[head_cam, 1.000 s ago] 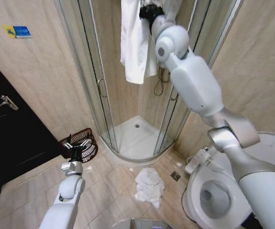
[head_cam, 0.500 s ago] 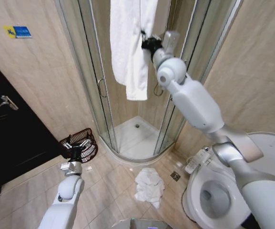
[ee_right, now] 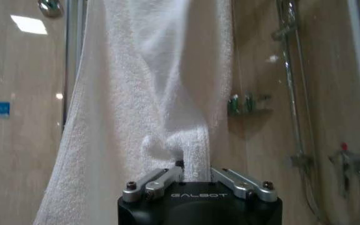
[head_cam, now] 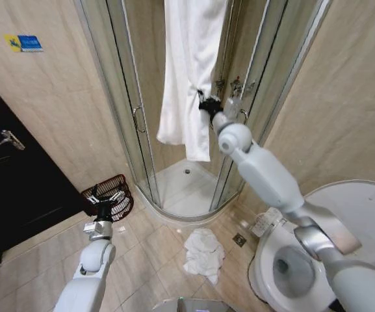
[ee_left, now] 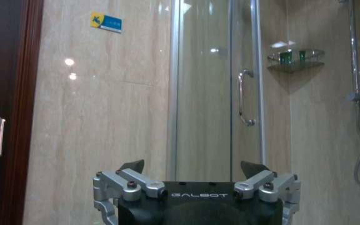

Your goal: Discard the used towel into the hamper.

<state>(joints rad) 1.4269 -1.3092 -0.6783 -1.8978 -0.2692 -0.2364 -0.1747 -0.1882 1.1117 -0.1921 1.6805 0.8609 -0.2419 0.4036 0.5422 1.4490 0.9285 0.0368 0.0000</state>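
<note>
Tiled bathroom, two white towels: right gripper (head_cam: 206, 104) clamping hanging towel (head_cam: 187, 71), one crumpled towel (head_cam: 204, 253), left gripper (head_cam: 101, 201) open beside one hamper (head_cam: 117, 193).

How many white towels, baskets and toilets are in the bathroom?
White towels: 2, hanging towel pinched by the right end effector, crumpled towel on the floor
Baskets: 1, the hamper
Toilets: 1, toilet
Total: 4
</note>
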